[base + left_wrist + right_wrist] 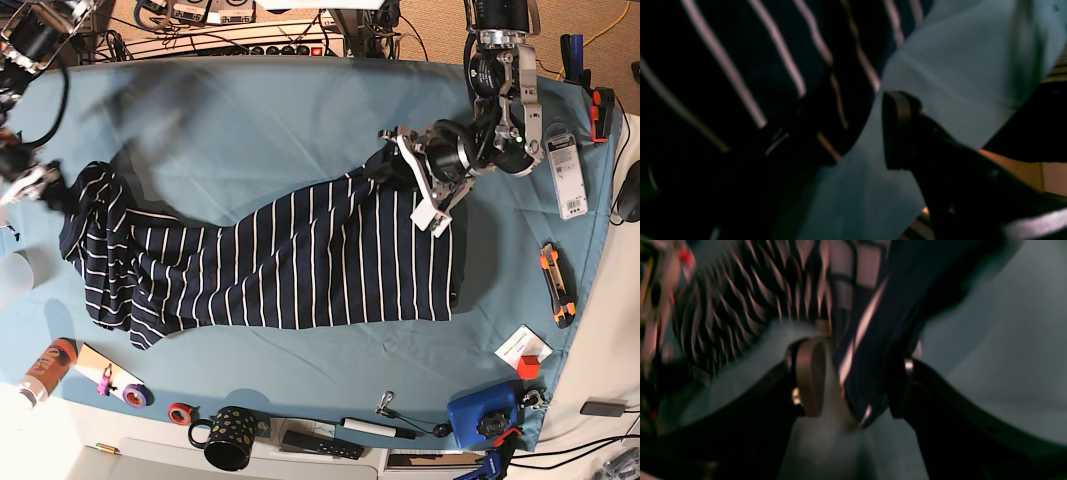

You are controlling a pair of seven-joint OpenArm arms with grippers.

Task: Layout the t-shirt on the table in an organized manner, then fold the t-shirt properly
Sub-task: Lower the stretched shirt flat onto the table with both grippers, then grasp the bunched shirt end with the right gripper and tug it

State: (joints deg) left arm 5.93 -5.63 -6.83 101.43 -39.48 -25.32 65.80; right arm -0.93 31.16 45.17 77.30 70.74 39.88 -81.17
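The navy striped t-shirt (290, 262) lies stretched across the middle of the teal table (300, 110), its one end still bunched and rumpled near the right gripper (853, 380), so this reads as the laying-out step; that gripper's jaws stand apart with a fold of fabric hanging loose between them (not pinched); the left gripper (432, 185) hovers at the shirt's other end, and its jaws are part open; next, I judge, the crumpled end needs spreading flat before any fold.
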